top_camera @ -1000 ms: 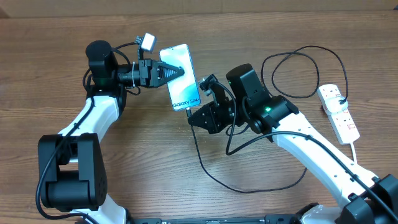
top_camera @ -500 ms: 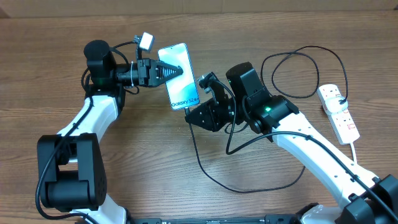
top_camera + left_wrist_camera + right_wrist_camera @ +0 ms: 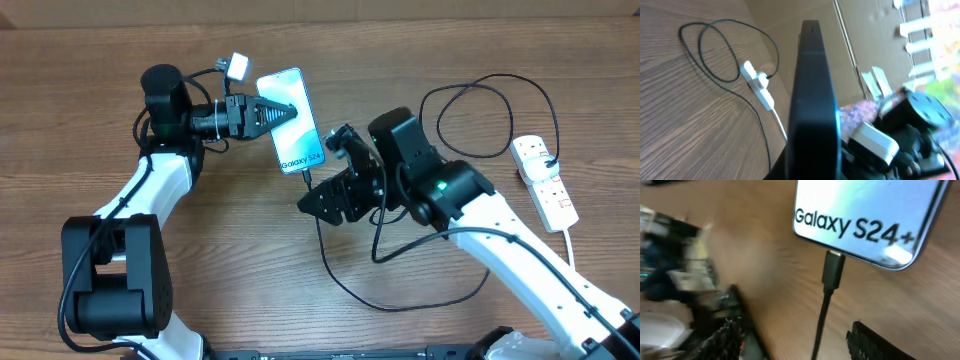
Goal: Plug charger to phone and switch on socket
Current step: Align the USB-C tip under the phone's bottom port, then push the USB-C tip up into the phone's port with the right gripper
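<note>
The phone [image 3: 291, 121] shows its light blue screen, and my left gripper [image 3: 281, 112] is shut on it from the left, holding it over the table. In the left wrist view the phone [image 3: 815, 100] stands edge-on as a dark slab. The charger plug [image 3: 832, 271] sits in the phone's [image 3: 865, 215] bottom edge. Its black cable [image 3: 820, 325] runs down between the spread fingers of my right gripper [image 3: 800, 347], which is open and touches nothing. From above, my right gripper [image 3: 312, 198] is just below the phone. The socket [image 3: 545, 183] lies at the far right.
The charger cable [image 3: 345, 285] loops across the table in front of the right arm and curls back [image 3: 480, 115] toward the socket [image 3: 757, 82]. A white cord [image 3: 571, 235] leaves the socket toward the table's front edge.
My right gripper has opened, let go of the plug and drawn back a little from the phone. The plug stays in the phone. My left gripper still holds the phone.
</note>
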